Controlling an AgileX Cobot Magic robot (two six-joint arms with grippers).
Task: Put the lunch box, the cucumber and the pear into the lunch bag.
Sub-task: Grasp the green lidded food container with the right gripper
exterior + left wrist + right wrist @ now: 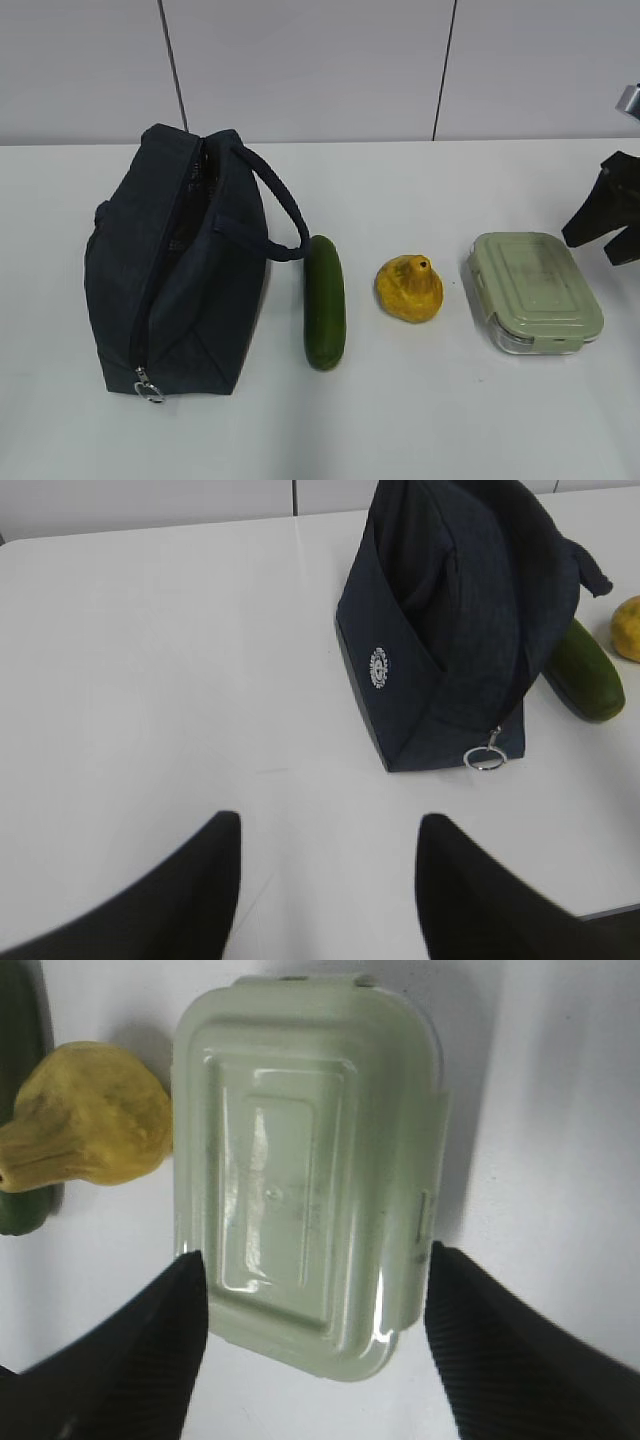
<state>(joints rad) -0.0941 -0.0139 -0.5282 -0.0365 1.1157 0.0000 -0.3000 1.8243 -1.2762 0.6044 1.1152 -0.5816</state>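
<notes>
A white worktop (150, 680) filled most of the view. The left gripper (328, 880) hung over bare surface at the bottom, its two dark jaws apart and empty. At upper right stood the navy bag (450, 630), its silver ring pull (485, 758) hanging at the near end. Just beside it lay the cucumber (585, 675), and the pear (628, 628) showed at the right edge.

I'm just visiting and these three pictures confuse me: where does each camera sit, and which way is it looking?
Exterior view: across the table, looking down at a slant on the lunch bag, cucumber, pear and lunch box; the right tool shows at the right edge.
Left wrist view: on the left arm, facing the bag's zipper end; left tool open, holding nothing.
Right wrist view: on the right arm, looking straight down on the lunch box between its open fingers.
Shared: all three show the cucumber.
</notes>
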